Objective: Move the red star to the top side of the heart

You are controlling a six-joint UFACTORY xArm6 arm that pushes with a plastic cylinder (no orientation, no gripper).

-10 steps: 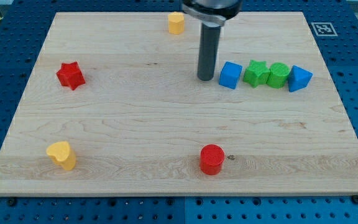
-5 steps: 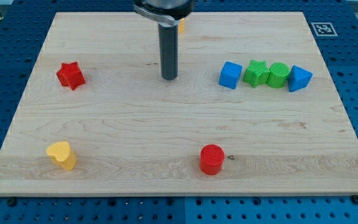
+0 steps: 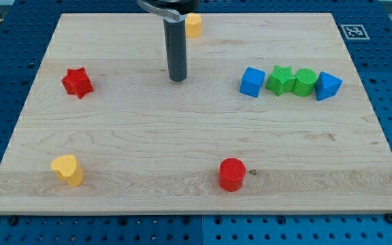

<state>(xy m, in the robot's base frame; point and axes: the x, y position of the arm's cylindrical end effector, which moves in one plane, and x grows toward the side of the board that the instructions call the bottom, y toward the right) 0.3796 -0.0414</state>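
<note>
The red star [image 3: 77, 82] lies on the wooden board [image 3: 114, 136] at the view's left, in the upper half. The yellow heart [image 3: 68, 169] lies at the lower left, well below the star. My tip [image 3: 177, 79] rests on the board in the upper middle, far to the right of the red star and at about its height. It touches no block.
A yellow block [image 3: 193, 24] sits at the top edge, just right of the rod. A row at the right holds a blue cube [image 3: 252, 82], a green star [image 3: 280, 79], a green cylinder [image 3: 304, 82] and a blue block [image 3: 328, 86]. A red cylinder [image 3: 232, 174] lies at the bottom middle.
My tip has moved left across the upper board, away from the blue cube and toward the red star. No block has moved.
</note>
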